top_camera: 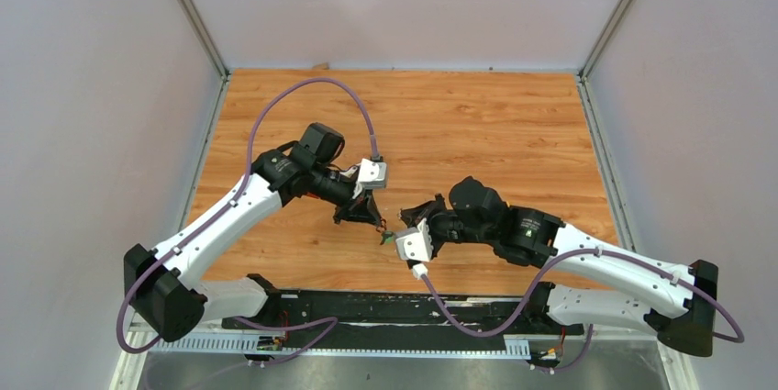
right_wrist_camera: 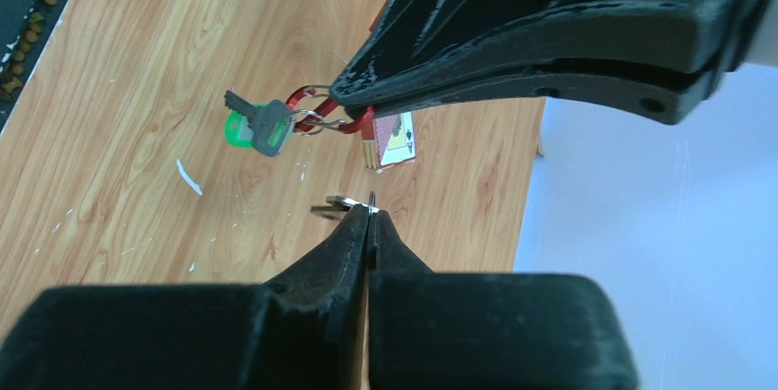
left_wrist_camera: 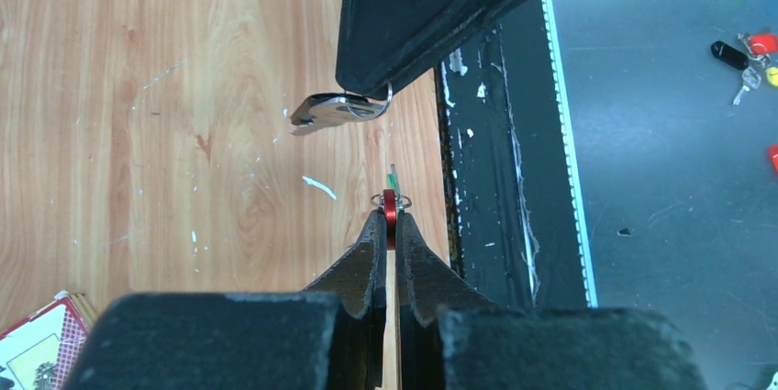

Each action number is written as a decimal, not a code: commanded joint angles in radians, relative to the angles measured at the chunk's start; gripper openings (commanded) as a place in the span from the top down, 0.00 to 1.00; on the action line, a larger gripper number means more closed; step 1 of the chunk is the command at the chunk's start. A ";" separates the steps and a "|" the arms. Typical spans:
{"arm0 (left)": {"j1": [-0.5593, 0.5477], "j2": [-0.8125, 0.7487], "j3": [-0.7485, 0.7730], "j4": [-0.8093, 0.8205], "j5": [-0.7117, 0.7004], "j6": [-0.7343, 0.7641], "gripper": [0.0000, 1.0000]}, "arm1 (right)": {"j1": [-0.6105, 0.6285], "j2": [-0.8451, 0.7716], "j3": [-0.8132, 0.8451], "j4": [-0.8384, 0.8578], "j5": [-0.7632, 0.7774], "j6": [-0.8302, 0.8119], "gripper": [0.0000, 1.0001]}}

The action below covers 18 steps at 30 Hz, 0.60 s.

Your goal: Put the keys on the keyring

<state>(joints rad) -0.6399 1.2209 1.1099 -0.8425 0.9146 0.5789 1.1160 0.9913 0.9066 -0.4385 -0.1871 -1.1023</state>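
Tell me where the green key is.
Right wrist view, upper left: the green key hangs on the red keyring pinched by the left gripper, above the wooden table.

The keyring is red. One key has a bright green head, the grey key is dull, and the silver key is shiny. The left end effector and right end effector are black. The worktop is orange-brown wood grain flecked with white. The card box is red and white.

place: robot lab cell | cue: white enclosure walls, wood tabletop
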 commanded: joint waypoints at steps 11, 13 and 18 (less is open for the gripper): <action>-0.009 -0.029 0.005 0.160 0.054 -0.187 1.00 | 0.059 -0.028 -0.071 0.118 0.053 -0.026 1.00; -0.009 -0.029 -0.004 0.178 0.057 -0.197 1.00 | 0.065 -0.025 -0.076 0.129 0.061 -0.023 1.00; -0.014 -0.027 -0.018 0.197 0.060 -0.206 1.00 | 0.079 -0.021 -0.086 0.153 0.096 -0.024 1.00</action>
<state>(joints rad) -0.6437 1.2171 1.1007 -0.6922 0.9417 0.4049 1.1820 0.9848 0.8307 -0.3603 -0.1349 -1.1198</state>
